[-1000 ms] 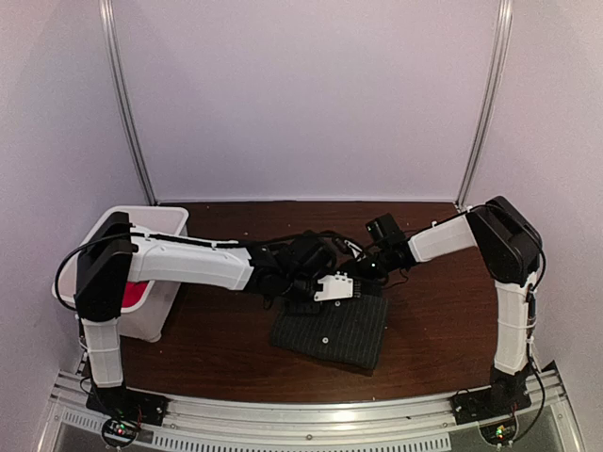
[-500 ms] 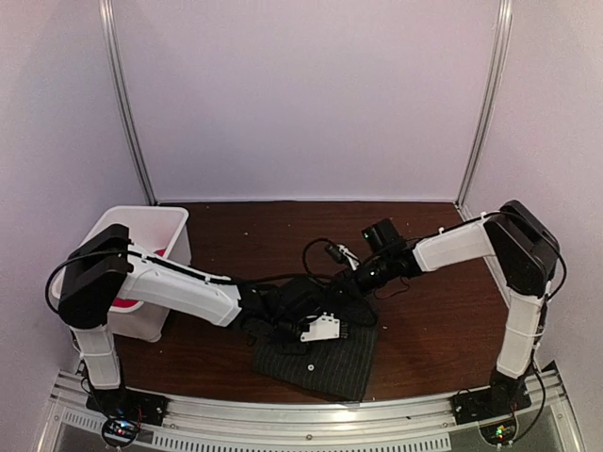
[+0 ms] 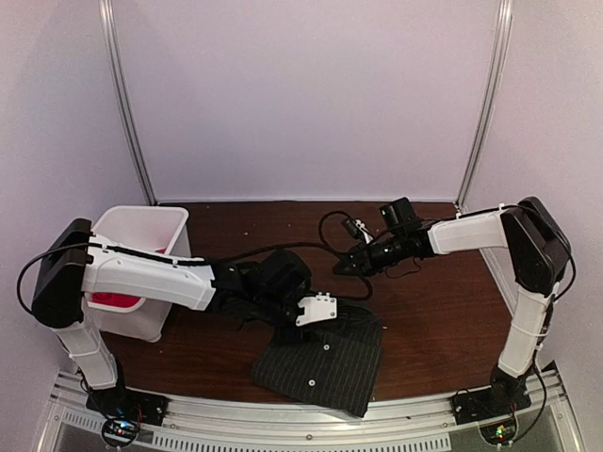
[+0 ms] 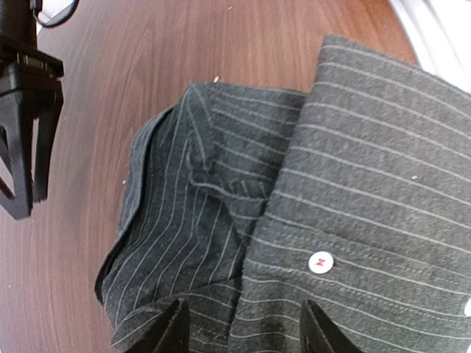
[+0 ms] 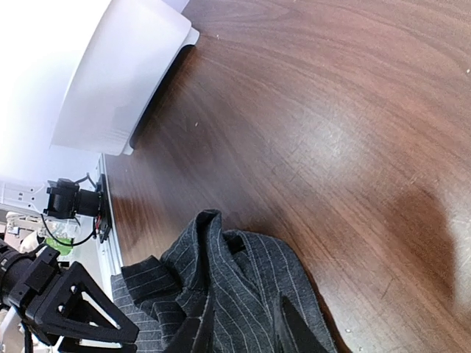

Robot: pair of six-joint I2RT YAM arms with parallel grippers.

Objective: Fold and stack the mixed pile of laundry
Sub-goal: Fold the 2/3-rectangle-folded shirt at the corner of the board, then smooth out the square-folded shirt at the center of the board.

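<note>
A dark charcoal pinstriped button-up shirt (image 3: 325,363) is lying folded into a rough rectangle on the dark wooden tabletop (image 3: 433,311), close to the near edge and slightly right of centre. 2 white buttons are showing on its upper layer in the left wrist view, and the layer beside it is lying rumpled and creased.

The left end effector (image 3: 317,309) is hanging over the far edge of the shirt, at the end of an arm reaching across from the left. Its 2 fingers are standing apart in a released state, with the striped cloth beneath them and nothing pinched between them.

The right end effector (image 3: 341,267) is hovering over bare wood just beyond the shirt's far edge, apart from the cloth in the overhead view. In its own wrist view its 2 fingers are showing a gap between them, released, and gripping nothing.

A bright red T-shirt (image 3: 115,299) is lying inside a white plastic bin (image 3: 155,226), only partly showing behind the left arm. The bin is sitting at the far left of the tabletop, well apart from the pinstriped shirt.
</note>
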